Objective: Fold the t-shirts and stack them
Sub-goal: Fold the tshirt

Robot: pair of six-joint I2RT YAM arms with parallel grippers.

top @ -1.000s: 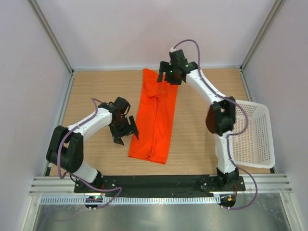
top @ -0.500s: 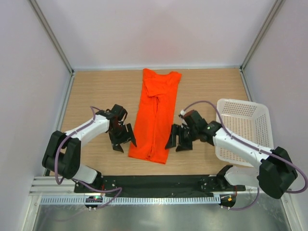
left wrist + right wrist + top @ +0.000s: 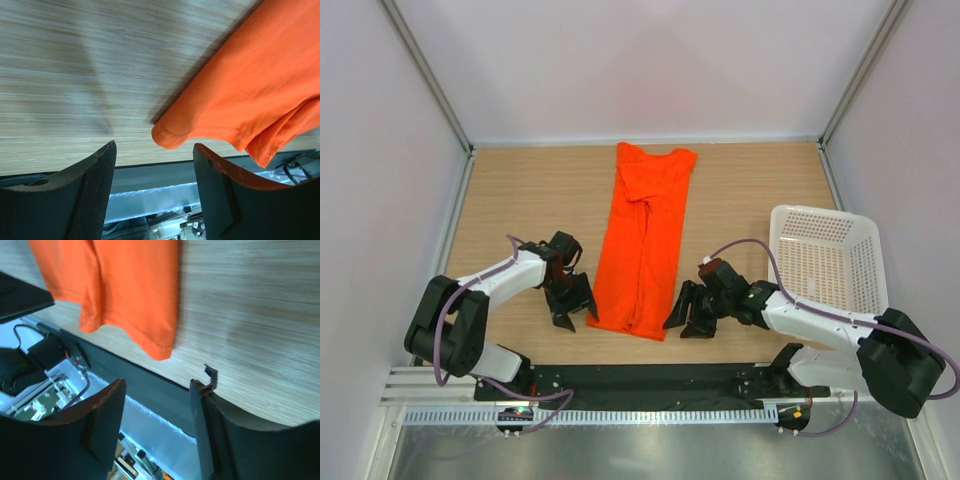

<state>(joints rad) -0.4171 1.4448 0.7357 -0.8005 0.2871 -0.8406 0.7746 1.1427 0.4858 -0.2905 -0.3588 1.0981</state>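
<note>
Centrally, we see the t-shirt lying flat on the table as a narrow strip, its long axis running from 12 to 6 o'clock. At its 6 o'clock hem, the left gripper sits just beside one corner at 9 o'clock and the right gripper just beside the other at 3 o'clock. Both have jaws spread and empty. We judge them equally near, each facing its own corner.

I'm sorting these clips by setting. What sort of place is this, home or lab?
Probably a lab test cell, not a home: a wooden table boxed in by plain white walls, left arm and right arm bolted to a metal rail, with one orange t-shirt and a white basket.
</note>
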